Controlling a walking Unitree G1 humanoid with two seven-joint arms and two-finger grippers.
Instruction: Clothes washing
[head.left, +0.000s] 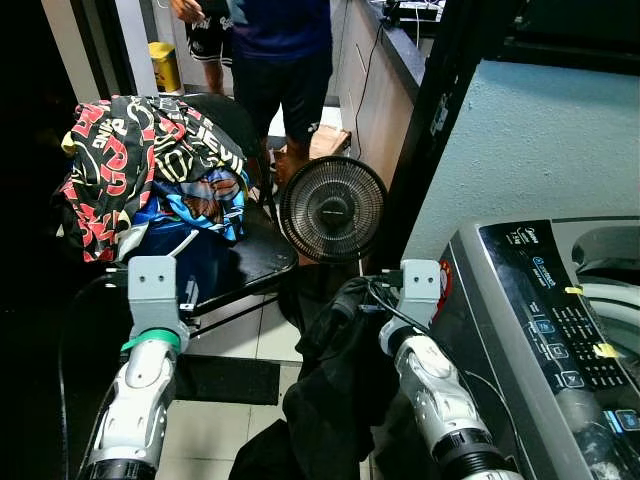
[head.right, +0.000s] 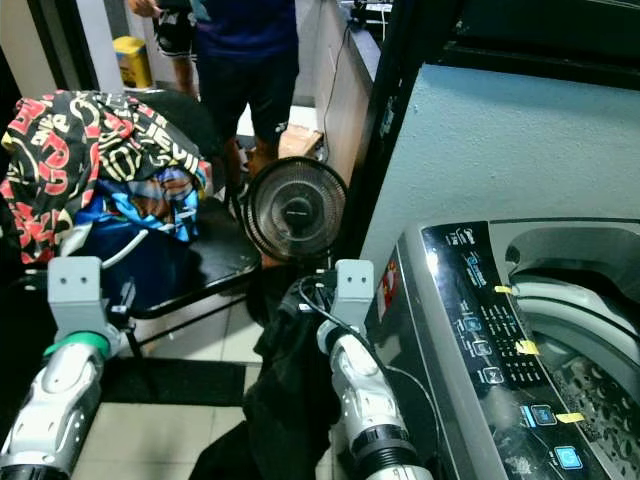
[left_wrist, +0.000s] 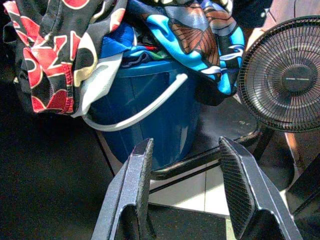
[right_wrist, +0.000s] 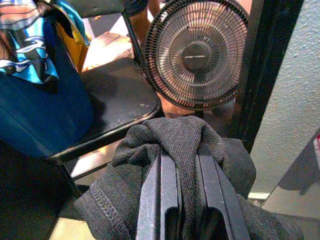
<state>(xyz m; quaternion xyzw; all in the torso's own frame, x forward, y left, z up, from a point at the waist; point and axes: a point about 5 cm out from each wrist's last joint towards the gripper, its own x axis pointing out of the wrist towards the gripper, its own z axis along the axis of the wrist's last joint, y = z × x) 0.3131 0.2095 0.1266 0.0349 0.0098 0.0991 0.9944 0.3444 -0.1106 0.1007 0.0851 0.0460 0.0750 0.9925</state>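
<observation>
My right gripper (right_wrist: 187, 175) is shut on a dark grey garment (right_wrist: 170, 137), which hangs down from it beside the washing machine (head.left: 540, 330). The same garment (head.left: 335, 385) drapes below my right arm in the head views. A blue bucket (left_wrist: 150, 110) with a white handle stands on a black chair (head.left: 250, 260), heaped with patterned clothes (head.left: 130, 160) in red, black and blue. My left gripper (left_wrist: 187, 175) is open, held in front of and below the bucket with nothing between its fingers. The machine's lid is up and its drum (head.right: 580, 340) lies at the right.
A small black fan (head.left: 333, 208) stands on the floor between the chair and the machine. A person (head.left: 270, 60) in dark shorts stands behind the chair. A dark mat (head.left: 225, 380) lies on the tiled floor. A black door frame (head.left: 440, 110) and wall rise behind the machine.
</observation>
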